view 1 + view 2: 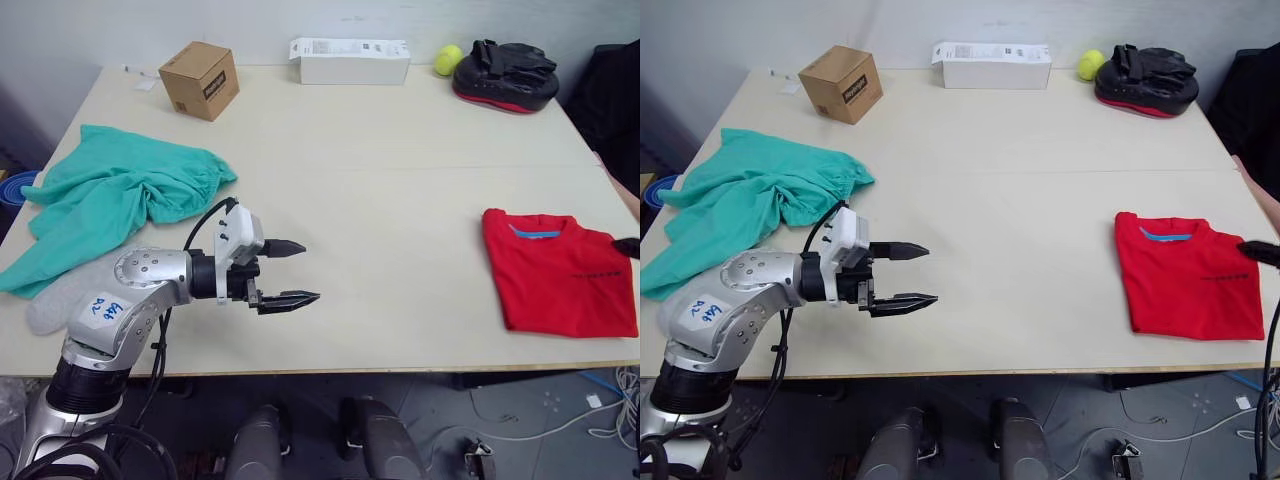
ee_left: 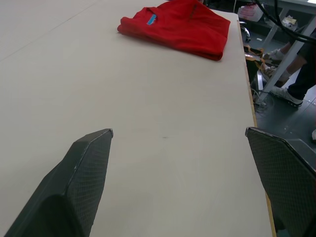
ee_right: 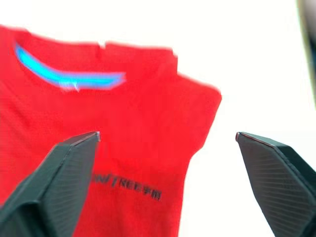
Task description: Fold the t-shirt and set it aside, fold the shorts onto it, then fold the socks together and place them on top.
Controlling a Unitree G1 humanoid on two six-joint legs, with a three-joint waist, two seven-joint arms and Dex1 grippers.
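The surface point(image 1: 400, 200) looks like pale laminate or light wood, smooth and matt, barely any shine; the t-shirt point(image 1: 560, 272) is red knit cloth, soft and matt, with a flat dark print on the chest; the shorts point(image 1: 110, 195) are thin teal cloth, crumpled, matt; the socks point(image 1: 55, 300) look like grey fuzzy knit; the left pincer point(image 1: 290, 272) has black fingers point(image 2: 81, 182) with a fine textured, carbon-weave kind of face, dull sheen; the arm behind it is brushed silvery metal; the box point(image 1: 199, 80) is plain brown cardboard; the ball point(image 1: 448, 59) looks fuzzy yellow felt; the pad point(image 1: 505, 75) is glossy black and red, leathery.
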